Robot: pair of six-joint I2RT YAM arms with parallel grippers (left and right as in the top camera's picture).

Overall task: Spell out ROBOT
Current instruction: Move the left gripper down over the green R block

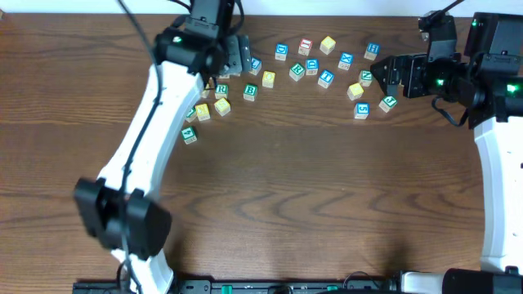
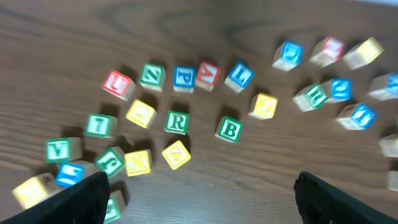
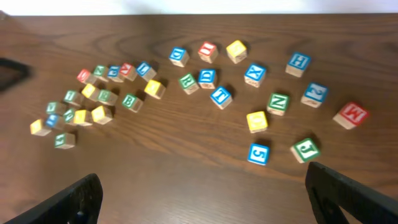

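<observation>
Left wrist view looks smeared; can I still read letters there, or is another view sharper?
Left wrist: motion blur, worst at the right edge, yet the green R cube and green B cube read fine. Right wrist: sharper, the red M cube is clear. Overhead: crisp, but the letters are tiny.

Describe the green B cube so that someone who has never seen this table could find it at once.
On the wooden table, go to the cluster of cubes beneath the left arm. On the cluster's side facing the other cubes stands the green B cube, between a green R cube and a yellow cube. Its bold white B sets it apart.
</observation>
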